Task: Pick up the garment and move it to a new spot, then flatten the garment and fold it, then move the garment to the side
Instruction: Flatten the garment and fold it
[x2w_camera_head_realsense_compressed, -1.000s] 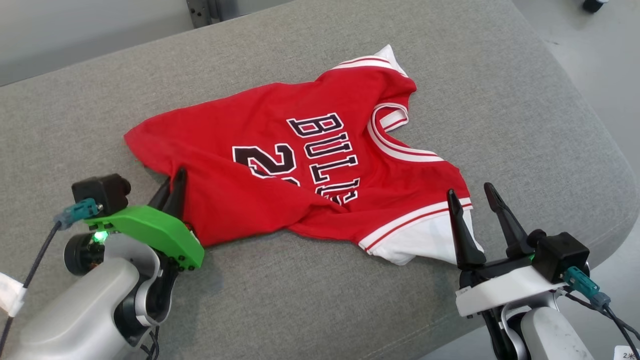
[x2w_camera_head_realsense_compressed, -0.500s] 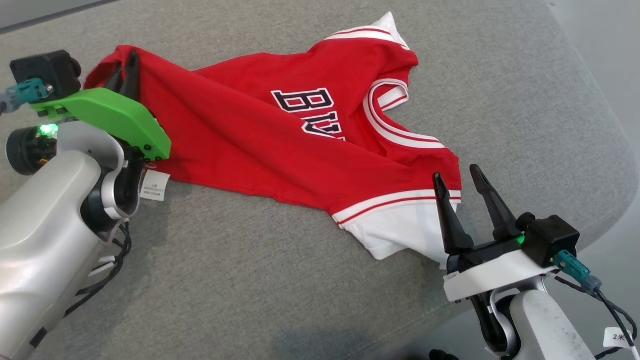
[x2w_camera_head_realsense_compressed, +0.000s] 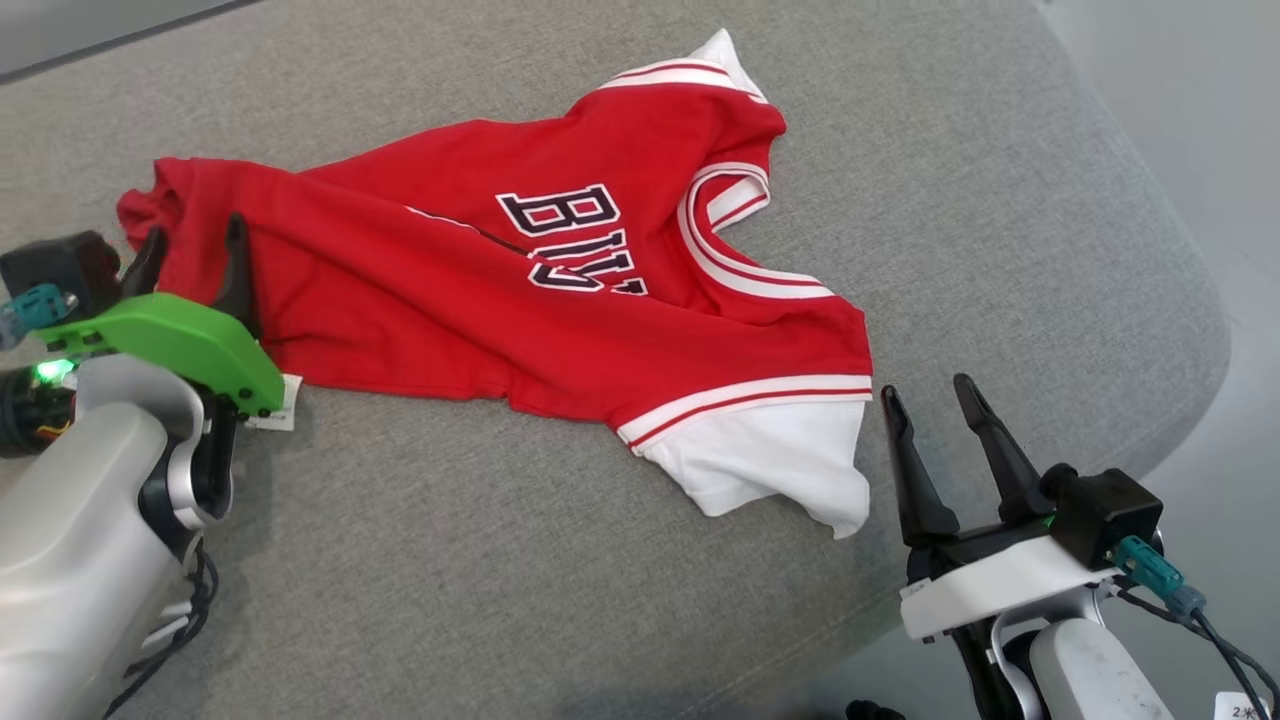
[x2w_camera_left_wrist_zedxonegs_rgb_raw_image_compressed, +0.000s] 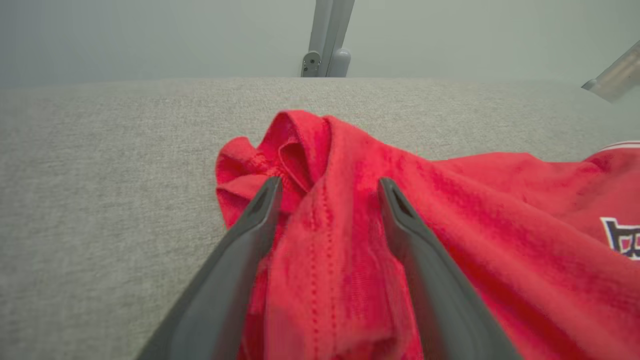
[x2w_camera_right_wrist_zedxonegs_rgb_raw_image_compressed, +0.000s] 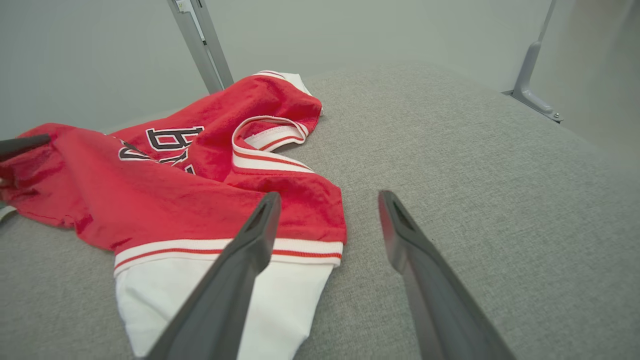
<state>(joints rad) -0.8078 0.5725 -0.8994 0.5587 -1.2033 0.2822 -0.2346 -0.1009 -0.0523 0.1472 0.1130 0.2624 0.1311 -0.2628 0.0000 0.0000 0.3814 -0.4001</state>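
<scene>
The garment (x2w_camera_head_realsense_compressed: 480, 300) is a red jersey with black lettering and white-trimmed sleeves, lying crumpled across the grey cushion. My left gripper (x2w_camera_head_realsense_compressed: 192, 252) stands open at its left end, the fingers straddling a bunched red hem corner (x2w_camera_left_wrist_zedxonegs_rgb_raw_image_compressed: 300, 145) without pinching it. In the left wrist view the left gripper (x2w_camera_left_wrist_zedxonegs_rgb_raw_image_compressed: 329, 182) has red cloth lying loose between its spread fingers. My right gripper (x2w_camera_head_realsense_compressed: 925, 390) is open just right of the white sleeve (x2w_camera_head_realsense_compressed: 770, 460), with nothing in it. In the right wrist view the right gripper (x2w_camera_right_wrist_zedxonegs_rgb_raw_image_compressed: 329, 196) points past the sleeve edge of the garment (x2w_camera_right_wrist_zedxonegs_rgb_raw_image_compressed: 165, 200).
The grey cushion (x2w_camera_head_realsense_compressed: 500, 580) rounds off at its right edge (x2w_camera_head_realsense_compressed: 1200, 330), with floor beyond. A small white label (x2w_camera_head_realsense_compressed: 275, 412) pokes out beside the left wrist. A metal post (x2w_camera_right_wrist_zedxonegs_rgb_raw_image_compressed: 200, 45) stands behind the cushion. Bare cushion lies in front of the jersey.
The left gripper carried the hem corner away to the far left, then opened and let it drop. The lettering is now partly folded under. The head camera shifted; the right gripper stayed open.
</scene>
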